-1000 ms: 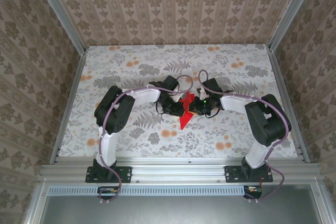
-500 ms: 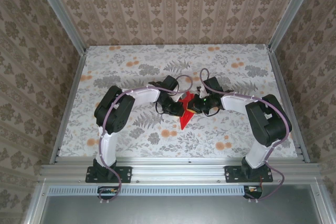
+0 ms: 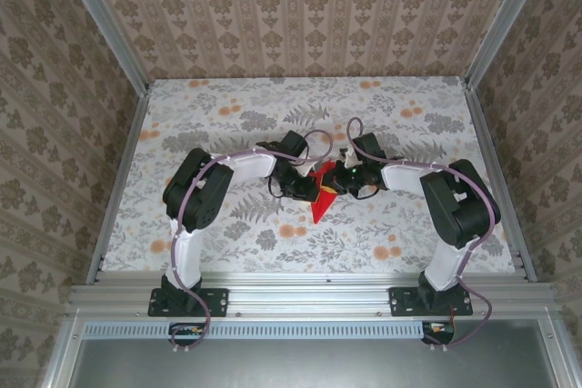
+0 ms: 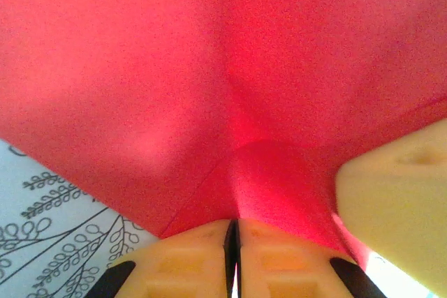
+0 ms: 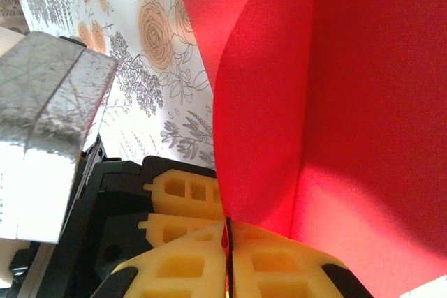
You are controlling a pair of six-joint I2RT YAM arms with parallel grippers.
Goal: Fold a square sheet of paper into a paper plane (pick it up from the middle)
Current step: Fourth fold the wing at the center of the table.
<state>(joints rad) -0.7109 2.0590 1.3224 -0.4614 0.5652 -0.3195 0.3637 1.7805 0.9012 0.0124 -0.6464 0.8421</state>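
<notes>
Where the paper (image 3: 317, 203) sits: over the table's (image 3: 218, 102) middle, creased, its point toward the table's near edge
Left gripper (image 4: 234, 232): pinching the paper's fold, left of table centre
Right gripper (image 5: 227, 232): pinching the paper, right of table centre

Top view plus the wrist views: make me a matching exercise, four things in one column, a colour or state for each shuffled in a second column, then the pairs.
Column one:
1. paper
2. left gripper
3. table
4. back wall

Column two:
a. white with a leaf and flower print
b. jaws shut on the paper
c. brown patterned stripes
d. bright red, creased

Pairs: 1-d, 2-b, 3-a, 4-c
</notes>
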